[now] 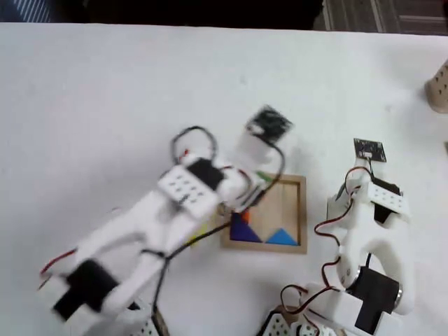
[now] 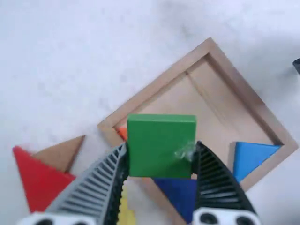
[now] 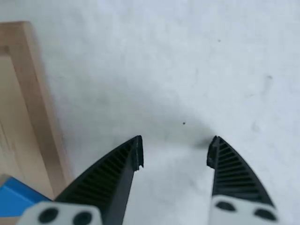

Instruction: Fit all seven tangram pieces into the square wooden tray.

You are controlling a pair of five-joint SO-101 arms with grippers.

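Pieces of the tangram are divided between the square wooden tray [image 1: 303,210] and the white surface [image 1: 105,91]. The green square [image 2: 161,145] is clamped by the left gripper [image 2: 160,149], with two opposite edges pressed by the ribbed fingers [image 2: 105,180]. It is held over the side of the tray toward the left arm, and parts of the orange piece [image 2: 122,132] and the dark blue triangle [image 2: 180,192] are hidden beneath it. Its sides are turned roughly an eighth of a turn against the tray's rim. Whether the tray floor is touched by it cannot be told.

In the high view, the light blue triangle [image 1: 282,237] is laid inside the tray with its long side along the near rim and its apex pointed toward the far rim. The dark blue triangle is set just beside it, toward the left arm's near corner.

Outside the tray, the red triangle [image 2: 35,180] and the wood-coloured triangle [image 2: 61,152] are laid against each other, and the latter's sharp tip is directed at a tray corner. The yellow piece [image 2: 125,211] is seen just outside the rim, under the left gripper.

The right gripper [image 3: 176,140] is held wide apart over bare surface, just beside the tray's rim.
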